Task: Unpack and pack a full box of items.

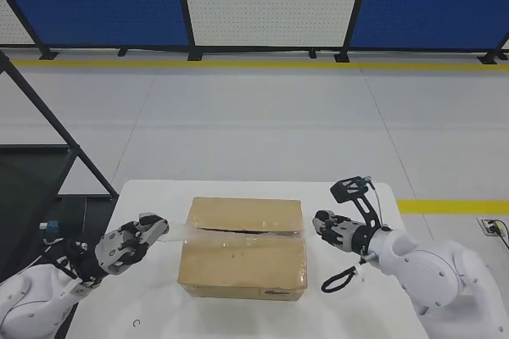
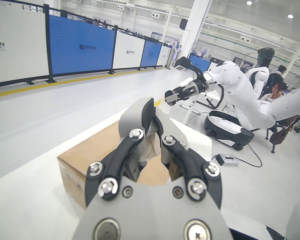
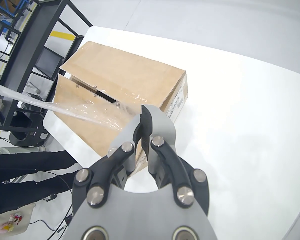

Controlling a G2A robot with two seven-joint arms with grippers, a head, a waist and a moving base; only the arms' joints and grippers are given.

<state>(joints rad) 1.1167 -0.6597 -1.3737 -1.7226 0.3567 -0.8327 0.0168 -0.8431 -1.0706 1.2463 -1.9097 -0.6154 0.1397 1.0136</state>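
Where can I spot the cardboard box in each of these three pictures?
Top view: the cardboard box is in the middle of the white table, between the left hand and the right hand.
Left wrist view: the cardboard box is just beyond the left hand.
Right wrist view: the cardboard box is beyond the right hand.
Shared landmark: the clear tape stretched from the box to the left hand.

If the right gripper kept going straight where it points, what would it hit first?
Probably the cardboard box, near its taped top edge. The right gripper points at that end, though depth is unclear.
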